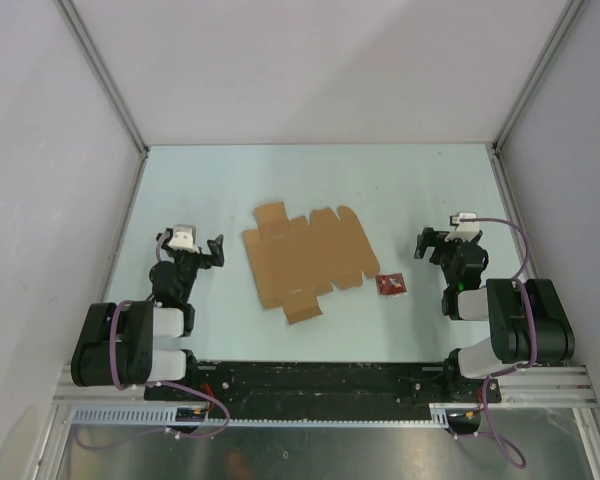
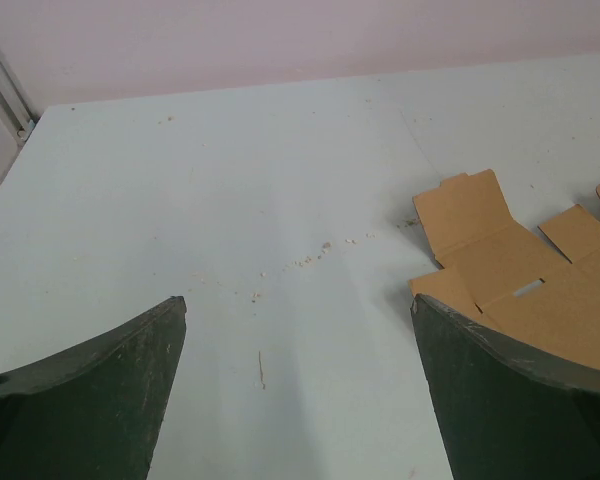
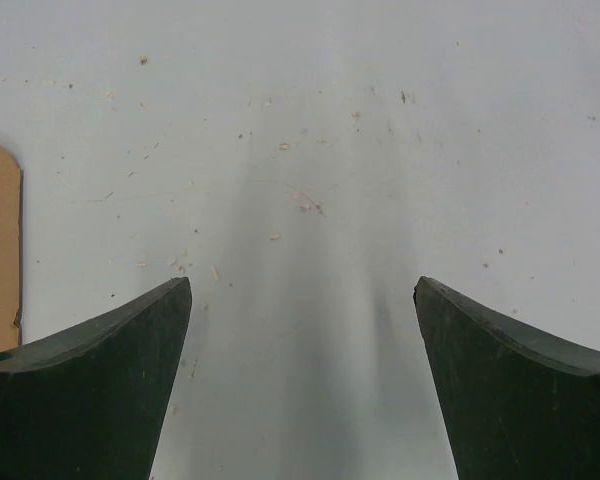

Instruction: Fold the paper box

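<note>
The box [image 1: 305, 258] lies flat and unfolded at the centre of the table [image 1: 280, 175], with its flaps spread outward. A red packet [image 1: 391, 285] lies just beside the box at 4 o'clock, apart from the cardboard. The left gripper [image 1: 213, 250] sits at 9 o'clock of the box, near its edge, jaws spread wide and holding nothing. The right gripper [image 1: 427, 243] sits at 3 o'clock, jaws likewise spread wide and empty. Neither gripper touches the box.
</note>
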